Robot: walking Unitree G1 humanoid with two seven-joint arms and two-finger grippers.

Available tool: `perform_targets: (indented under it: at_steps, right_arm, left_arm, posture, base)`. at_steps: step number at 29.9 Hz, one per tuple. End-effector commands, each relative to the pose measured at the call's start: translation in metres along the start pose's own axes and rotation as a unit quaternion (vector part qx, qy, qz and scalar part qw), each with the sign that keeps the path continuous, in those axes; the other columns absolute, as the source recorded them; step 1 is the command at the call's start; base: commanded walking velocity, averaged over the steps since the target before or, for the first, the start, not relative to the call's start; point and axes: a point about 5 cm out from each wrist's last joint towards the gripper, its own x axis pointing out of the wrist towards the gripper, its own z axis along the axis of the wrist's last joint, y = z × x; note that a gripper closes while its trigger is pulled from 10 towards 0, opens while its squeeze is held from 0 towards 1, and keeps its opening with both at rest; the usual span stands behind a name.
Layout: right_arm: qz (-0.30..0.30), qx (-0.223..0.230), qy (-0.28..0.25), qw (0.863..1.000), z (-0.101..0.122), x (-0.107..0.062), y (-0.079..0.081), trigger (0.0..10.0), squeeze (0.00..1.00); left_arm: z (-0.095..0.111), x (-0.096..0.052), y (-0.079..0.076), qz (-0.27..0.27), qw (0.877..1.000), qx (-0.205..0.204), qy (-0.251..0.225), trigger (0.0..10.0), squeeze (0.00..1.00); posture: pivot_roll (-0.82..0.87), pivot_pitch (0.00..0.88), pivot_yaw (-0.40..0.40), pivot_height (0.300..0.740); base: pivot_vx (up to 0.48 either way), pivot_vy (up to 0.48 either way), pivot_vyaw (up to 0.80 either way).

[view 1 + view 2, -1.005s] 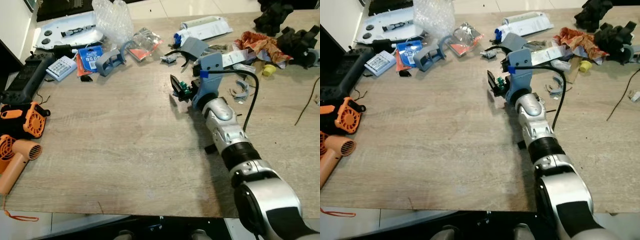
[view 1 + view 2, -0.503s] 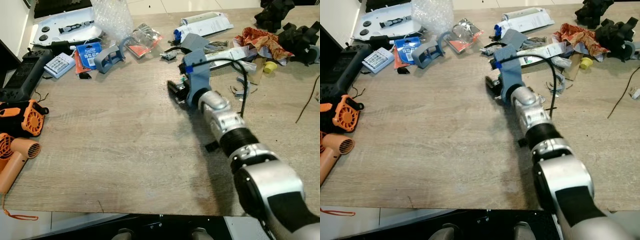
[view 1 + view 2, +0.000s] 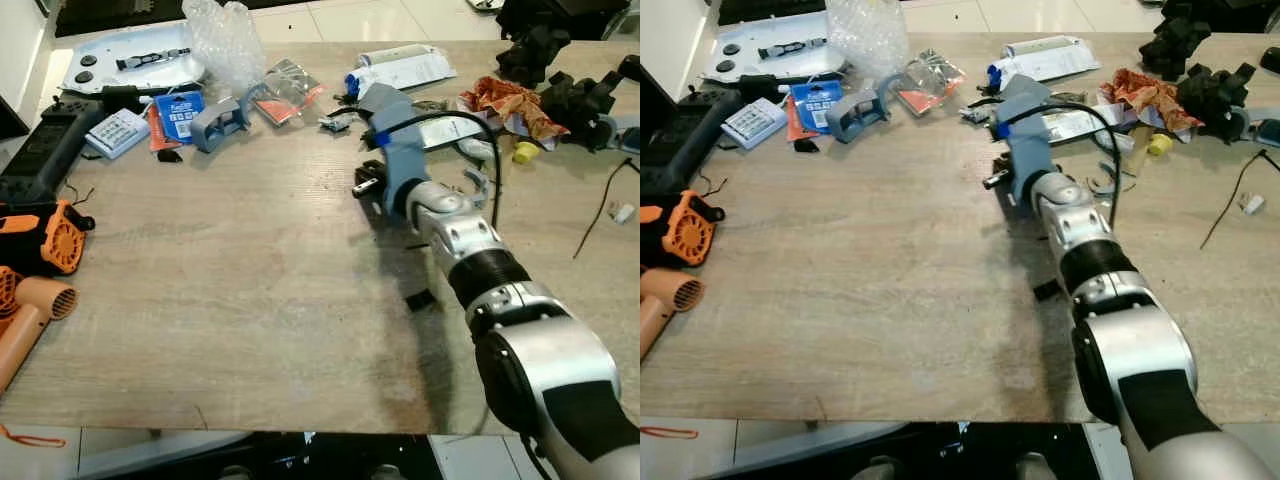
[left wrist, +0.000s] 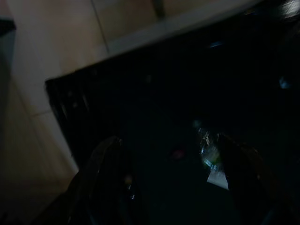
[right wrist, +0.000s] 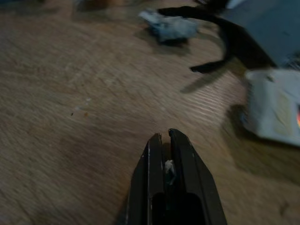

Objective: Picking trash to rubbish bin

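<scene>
The right gripper (image 5: 165, 140) has its fingers nearly closed on a tiny pale scrap (image 5: 168, 167), I think; it could slip onto the wooden surface (image 3: 220, 280)

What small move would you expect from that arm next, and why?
Probably a lift straight up off the table. The right tool is shut low over the wood, apparently pinching a pale scrap, and other litter lies just ahead, so rising first should keep it clear.
</scene>
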Motion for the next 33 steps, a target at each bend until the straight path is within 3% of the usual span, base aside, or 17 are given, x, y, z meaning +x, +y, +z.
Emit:
perform_targets:
  at_steps: [1,3,4,5,9,10,13,14,15,17,18,19,21,22,24,28,33]
  right_arm:
    - [0.009,0.045,-0.001,0.999,-0.013,-0.004,-0.001,0.0,0.00]
    - [0.036,0.111,-0.062,0.991,-0.004,-0.006,0.001,0.0,0.00]
    - [0.036,0.111,-0.062,0.991,-0.004,-0.006,0.001,0.0,0.00]
    - [0.052,0.152,-0.109,0.981,0.003,-0.009,0.001,0.0,0.00]
    - [0.100,0.302,-0.260,0.912,0.026,-0.027,-0.006,0.0,0.00]
    - [0.100,0.302,-0.260,0.912,0.026,-0.027,-0.006,0.0,0.00]
    - [0.158,0.372,-0.342,0.849,0.036,-0.047,-0.009,0.0,0.00]
    - [0.188,0.385,-0.366,0.826,0.038,-0.055,-0.008,0.0,0.00]
    - [0.207,0.391,-0.378,0.813,0.039,-0.060,-0.006,0.0,0.00]
    - [0.207,0.391,-0.378,0.813,0.039,-0.060,-0.006,0.0,0.00]
    - [0.234,0.398,-0.393,0.796,0.039,-0.067,-0.003,0.0,0.00]
    - [0.234,0.398,-0.393,0.796,0.039,-0.067,-0.003,0.0,0.00]
    - [0.328,0.407,-0.408,0.748,0.031,-0.088,0.020,0.0,0.00]
    - [0.328,0.407,-0.408,0.748,0.031,-0.088,0.020,0.0,0.00]
    - [0.390,0.407,-0.410,0.716,0.025,-0.103,0.037,0.0,0.00]
    - [0.418,0.406,-0.407,0.704,0.022,-0.109,0.045,0.0,0.00]
    - [0.442,0.419,-0.388,0.692,0.019,-0.115,0.055,0.0,0.00]
  left_arm:
    - [-0.022,-0.007,-0.001,0.005,0.999,-0.009,0.045,10.0,0.00]
    - [-0.017,-0.004,-0.004,0.004,0.999,-0.014,0.045,10.0,0.00]
    - [-0.017,-0.004,-0.004,0.004,0.999,-0.014,0.045,10.0,0.00]
    - [-0.012,-0.001,-0.006,0.004,0.999,-0.019,0.042,10.0,0.00]
    - [0.001,0.005,-0.010,0.005,0.999,-0.035,0.033,10.0,0.00]
    - [0.001,0.005,-0.010,0.005,0.999,-0.035,0.033,10.0,0.00]
    - [0.010,0.009,-0.013,0.002,0.999,-0.040,0.026,10.0,0.00]
    - [0.012,0.010,-0.014,0.001,0.999,-0.042,0.024,10.0,0.00]
    - [0.013,0.010,-0.014,0.001,0.999,-0.043,0.023,10.0,0.00]
    - [0.013,0.010,-0.014,0.001,0.999,-0.043,0.023,10.0,0.00]
    - [0.015,0.011,-0.014,0.002,0.999,-0.046,0.023,10.0,0.00]
    - [0.015,0.011,-0.014,0.002,0.999,-0.046,0.023,10.0,0.00]
    - [0.018,0.012,-0.005,0.025,0.997,-0.064,0.024,10.0,0.00]
    - [0.018,0.012,-0.005,0.025,0.997,-0.064,0.024,10.0,0.00]
    - [0.019,0.013,0.003,0.045,0.996,-0.077,0.028,10.0,0.00]
    - [0.018,0.012,0.008,0.061,0.994,-0.086,0.034,10.0,0.00]
    - [0.016,0.012,0.015,0.091,0.985,-0.142,0.046,10.0,0.00]
  posture:
    - [-0.02,0.322,0.057,0.740]
    - [-0.03,0.295,0.054,0.740]
    - [-0.03,0.295,0.054,0.740]
    - [-0.03,0.274,0.051,0.740]
    - [-0.03,0.234,0.049,0.740]
    - [-0.03,0.234,0.049,0.740]
    - [-0.04,0.210,0.050,0.740]
    - [-0.04,0.201,0.049,0.740]
    - [-0.04,0.201,0.049,0.740]
    - [-0.04,0.201,0.049,0.740]
    - [-0.04,0.196,0.048,0.740]
    - [-0.04,0.196,0.048,0.740]
    - [-0.04,0.178,0.044,0.740]
    - [-0.04,0.178,0.044,0.740]
    - [-0.05,0.176,0.045,0.740]
    - [-0.06,0.173,0.045,0.740]
    - [-0.07,0.164,0.038,0.740]
  base:
    - [0.000,0.000,0.00]
    - [0.000,0.000,0.00]
    - [0.000,0.000,0.00]
    - [0.000,0.000,0.00]
    - [0.000,0.000,0.00]
    - [0.000,0.000,0.00]
    - [0.000,0.000,0.00]
    - [0.000,0.000,0.00]
    - [0.000,0.000,0.00]
    - [0.000,0.000,0.00]
    - [0.000,0.000,0.00]
    - [0.000,0.000,0.00]
    - [0.000,0.000,0.00]
    - [0.000,0.000,0.00]
    - [0.000,0.000,0.00]
    - [0.000,0.000,0.00]
    - [0.000,0.000,0.00]
